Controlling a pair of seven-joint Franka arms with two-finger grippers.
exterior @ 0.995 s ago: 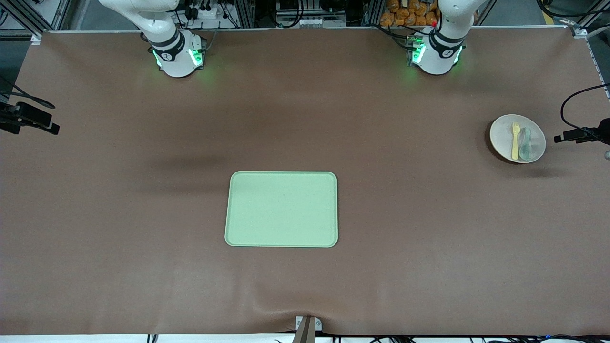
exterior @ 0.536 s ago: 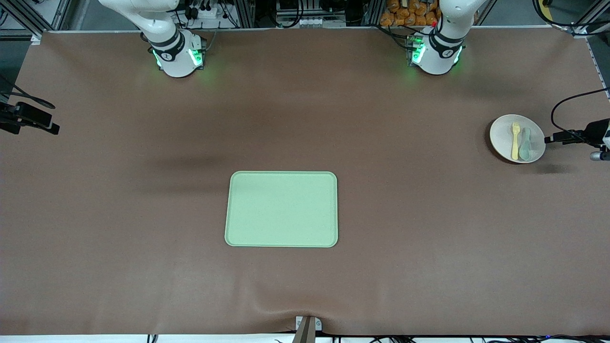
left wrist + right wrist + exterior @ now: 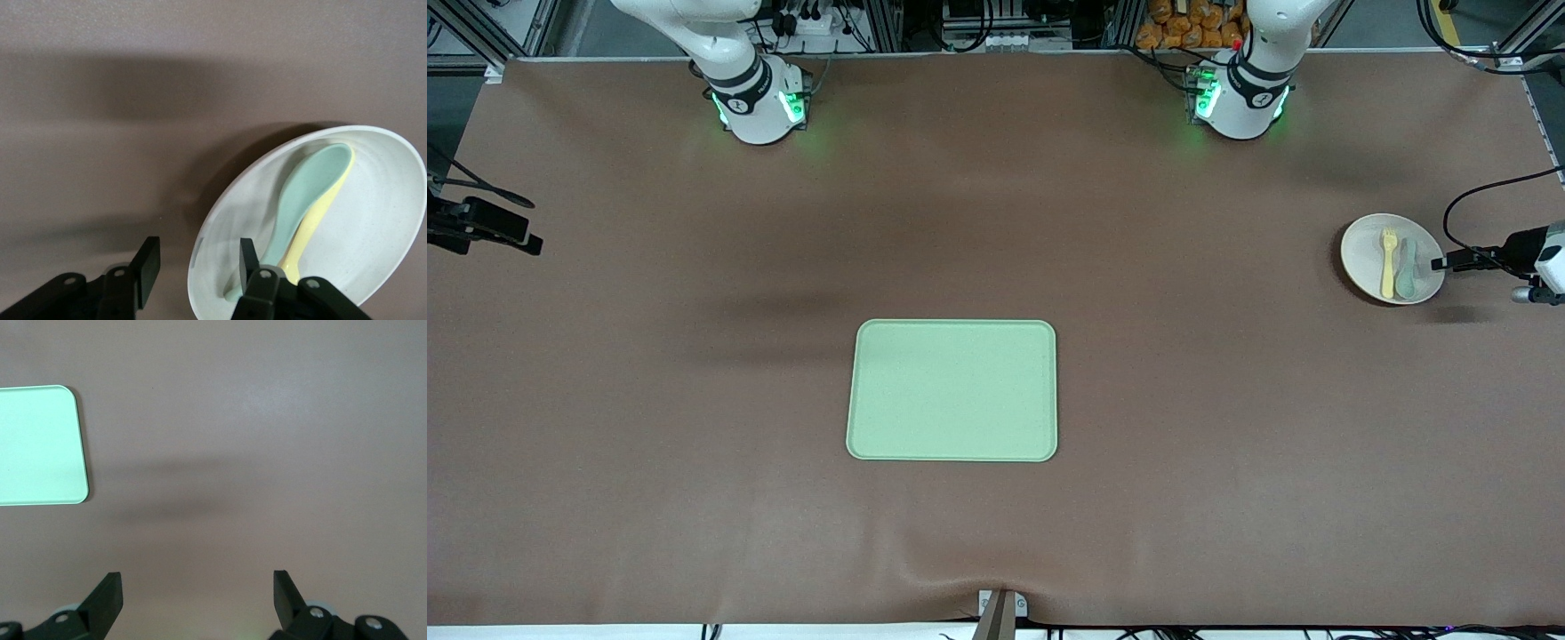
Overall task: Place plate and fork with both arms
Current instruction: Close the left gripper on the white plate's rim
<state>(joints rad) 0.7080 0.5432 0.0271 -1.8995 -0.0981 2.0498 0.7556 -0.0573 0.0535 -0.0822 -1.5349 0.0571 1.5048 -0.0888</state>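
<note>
2 arms share this bench [image 3: 1227, 427], but only 1 is busy. The plate [image 3: 1371, 260] sits close to the edge at the left arm's end, with the fork [image 3: 1388, 263] and a grey-green spoon [image 3: 1406, 267] lying side by side in it, the spoon's bowl by the fork's handle.

The left hand [image 3: 1438, 263] comes in low from the bench edge, right at the plate's rim. In the left wrist view the hand [image 3: 197, 259] straddles that rim [image 3: 197, 248]: 1 finger [image 3: 248, 259] is over the inside of the plate, the other [image 3: 148, 261] outside it above the bench. The fingers stand partly apart with the rim between them, and I cannot tell whether they are pressing on it, so I would not call the plate gripped. Pinching the raised rim looks like the sensible choice, since a shallow plate flat on the bench offers nothing else to hold. The inner finger is close to the spoon's handle end, which might be nudged.

The green tray [image 3: 951, 390] lies in the middle of the bench, well apart from the plate, and nothing is on it; it is probably where the plate and fork are meant to go. So the task looks barely begun.

The right hand [image 3: 197, 595] waits above bare bench toward the right arm's end, fingers spread wide and holding nothing, with a corner of the tray [image 3: 41, 444] showing in its wrist view.
</note>
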